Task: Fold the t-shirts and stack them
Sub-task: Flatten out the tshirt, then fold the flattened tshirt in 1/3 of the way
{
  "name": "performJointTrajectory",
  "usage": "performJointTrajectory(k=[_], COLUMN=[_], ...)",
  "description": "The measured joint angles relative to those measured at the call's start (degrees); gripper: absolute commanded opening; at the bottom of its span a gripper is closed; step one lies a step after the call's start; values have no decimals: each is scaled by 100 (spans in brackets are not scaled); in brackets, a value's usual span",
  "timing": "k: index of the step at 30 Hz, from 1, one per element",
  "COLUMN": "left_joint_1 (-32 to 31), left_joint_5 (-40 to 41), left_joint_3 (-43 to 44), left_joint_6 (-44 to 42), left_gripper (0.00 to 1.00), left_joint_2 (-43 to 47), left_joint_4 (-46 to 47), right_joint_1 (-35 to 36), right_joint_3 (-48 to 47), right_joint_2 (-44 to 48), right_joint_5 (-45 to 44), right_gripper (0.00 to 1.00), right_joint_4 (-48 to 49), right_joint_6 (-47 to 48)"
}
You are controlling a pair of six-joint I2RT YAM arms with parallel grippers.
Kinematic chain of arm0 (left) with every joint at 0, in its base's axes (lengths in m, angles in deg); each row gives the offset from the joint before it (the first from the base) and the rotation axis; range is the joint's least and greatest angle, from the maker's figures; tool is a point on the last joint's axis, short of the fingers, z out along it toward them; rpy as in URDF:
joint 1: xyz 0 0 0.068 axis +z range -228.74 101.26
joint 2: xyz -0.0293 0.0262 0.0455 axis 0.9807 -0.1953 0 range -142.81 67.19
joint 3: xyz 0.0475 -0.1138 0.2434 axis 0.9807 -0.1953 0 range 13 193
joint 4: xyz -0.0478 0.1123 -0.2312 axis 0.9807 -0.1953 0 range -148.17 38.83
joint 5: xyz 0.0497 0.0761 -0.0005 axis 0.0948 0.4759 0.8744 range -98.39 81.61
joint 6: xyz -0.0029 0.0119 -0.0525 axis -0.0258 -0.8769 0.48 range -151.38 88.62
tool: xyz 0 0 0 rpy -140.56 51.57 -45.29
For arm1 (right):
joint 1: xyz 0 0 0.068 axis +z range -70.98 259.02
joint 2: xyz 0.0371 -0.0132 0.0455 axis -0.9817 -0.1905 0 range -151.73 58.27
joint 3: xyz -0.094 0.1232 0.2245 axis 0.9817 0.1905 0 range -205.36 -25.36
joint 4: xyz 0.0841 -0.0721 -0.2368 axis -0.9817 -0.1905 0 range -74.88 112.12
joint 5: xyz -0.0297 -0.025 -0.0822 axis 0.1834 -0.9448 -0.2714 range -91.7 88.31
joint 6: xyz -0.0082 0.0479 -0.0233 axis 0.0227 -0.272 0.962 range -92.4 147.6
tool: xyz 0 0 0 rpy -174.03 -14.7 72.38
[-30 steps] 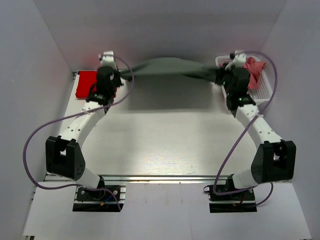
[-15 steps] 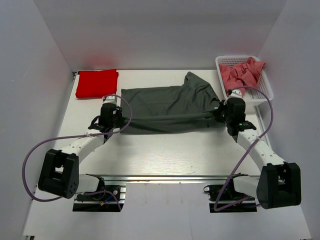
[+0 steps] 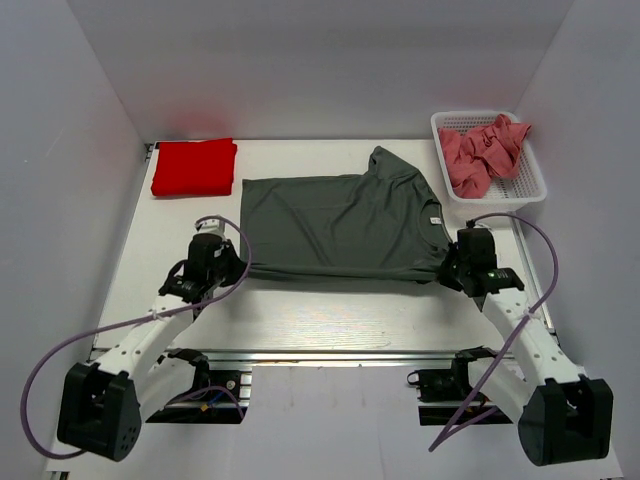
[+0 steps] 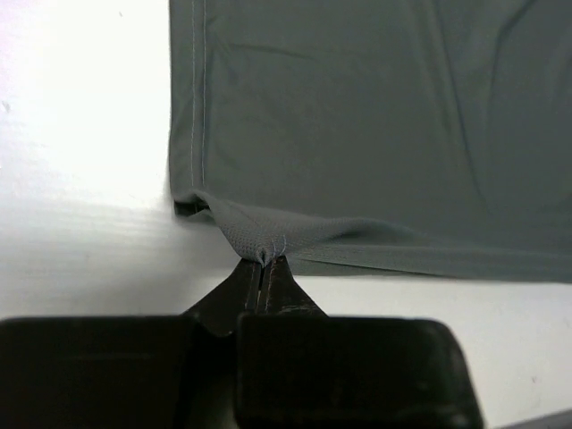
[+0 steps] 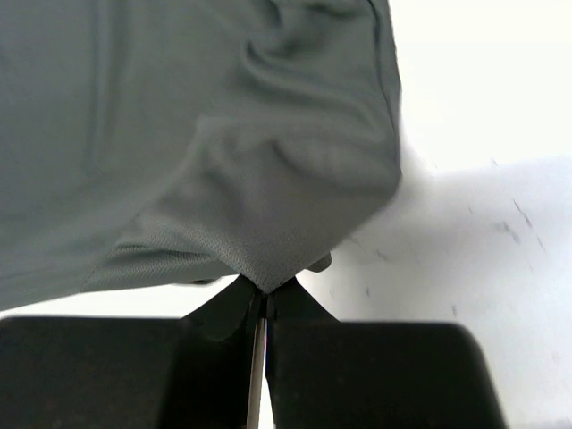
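The dark grey t-shirt [image 3: 340, 225] lies spread flat on the white table, collar toward the right. My left gripper [image 3: 238, 266] is shut on its near left corner; the left wrist view shows the hem [image 4: 268, 234] pinched between the jaws. My right gripper [image 3: 447, 270] is shut on its near right corner, the fabric [image 5: 259, 250] bunched at the jaw tips. A bright red t-shirt [image 3: 194, 167] lies folded at the far left. Dusty pink t-shirts [image 3: 482, 150] lie crumpled in the basket.
A white mesh basket [image 3: 530, 178] stands at the far right corner. White walls enclose the table on three sides. A metal rail [image 3: 320, 355] runs along the near edge, with purple cables looping from both arms.
Both grippers have pulled the grey shirt from the far edge toward the near side and lowered it; it has gone from stretched in the air to lying flat.
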Motion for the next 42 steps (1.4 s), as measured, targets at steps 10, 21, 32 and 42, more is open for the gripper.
performJointTrajectory(k=[10, 21, 32, 42], left_joint_1=[-13, 59, 101, 260], left_joint_5=[-221, 2, 369, 1075], left_joint_3=[90, 1165, 2752, 4559], left_joint_6=[85, 190, 140, 424], left_gripper=[0, 0, 0, 100], left_joint_2=[-140, -1305, -3272, -4680], left_joint_4=[-385, -358, -321, -1349], right_joint_1=[-2, -33, -44, -70], right_joint_3=[-76, -1283, -2933, -4828], right_joint_2=[-153, -1539, -3635, -5104], right_joint_5=[-87, -232, -402, -369], right_gripper=[0, 0, 10, 62], right_joint_4=[-354, -140, -315, -662], right_joint_6=[-363, -472, -420, -118])
